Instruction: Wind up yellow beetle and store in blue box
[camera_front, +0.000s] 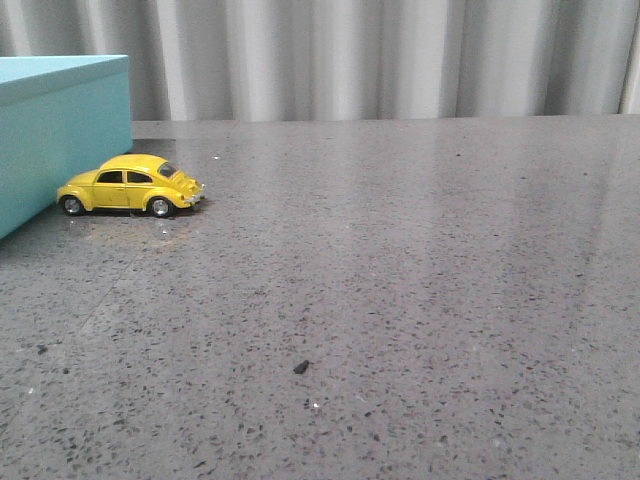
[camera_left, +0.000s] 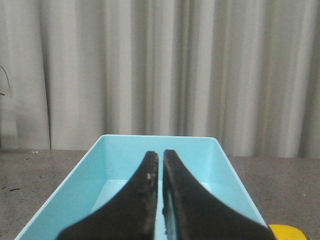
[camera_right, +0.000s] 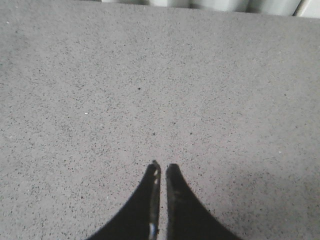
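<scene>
The yellow beetle (camera_front: 131, 185) stands on its wheels on the grey table, side-on, just right of the blue box (camera_front: 60, 130) at the far left. In the left wrist view the box (camera_left: 90, 175) is open and its inside is bare, and a yellow sliver of the beetle (camera_left: 287, 232) shows at the lower right corner. My left gripper (camera_left: 161, 155) is shut and empty above the open box. My right gripper (camera_right: 163, 166) is shut and empty over bare table. Neither gripper shows in the front view.
A small dark speck (camera_front: 300, 367) lies on the speckled grey table (camera_front: 420, 280) near the front middle. Grey pleated curtains (camera_front: 380, 55) close off the back.
</scene>
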